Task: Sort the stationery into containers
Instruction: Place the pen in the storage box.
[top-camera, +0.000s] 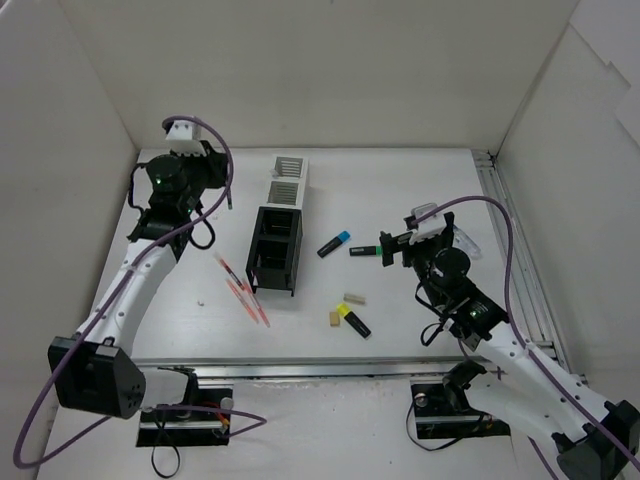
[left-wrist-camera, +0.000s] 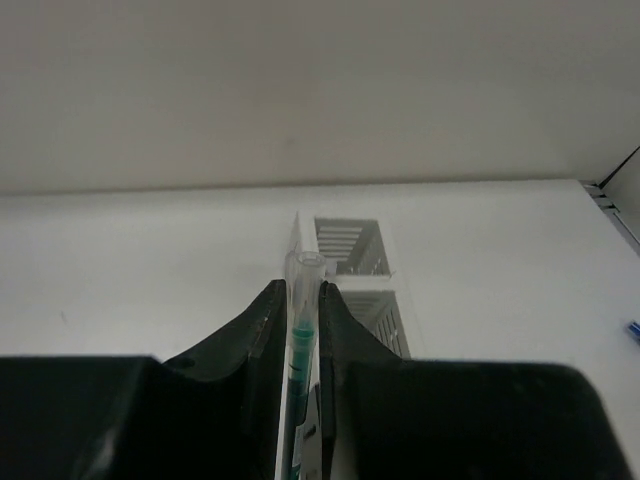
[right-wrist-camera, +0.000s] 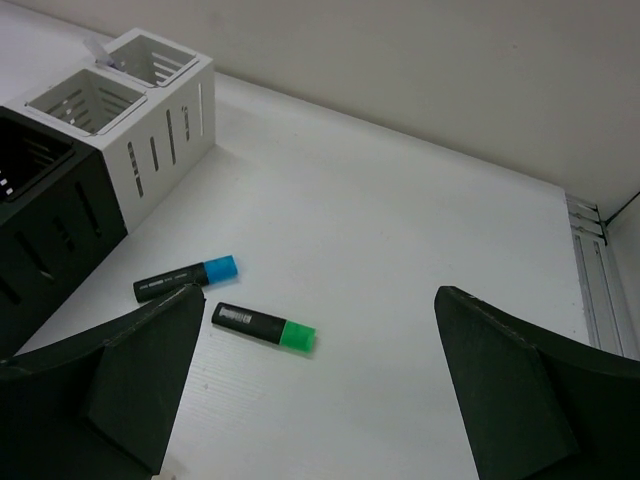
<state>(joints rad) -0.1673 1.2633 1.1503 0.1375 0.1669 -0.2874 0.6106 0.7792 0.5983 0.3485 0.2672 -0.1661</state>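
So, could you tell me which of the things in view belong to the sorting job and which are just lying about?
Part of the job:
- containers
- red pens
- blue highlighter, green highlighter, yellow highlighter
- two erasers
- clear pen clamped in the left gripper

Just lying about:
- purple cables
- metal rail
- small white speck

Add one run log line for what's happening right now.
left gripper shut on pen | right gripper open near green-capped highlighter | red pens, erasers loose on table
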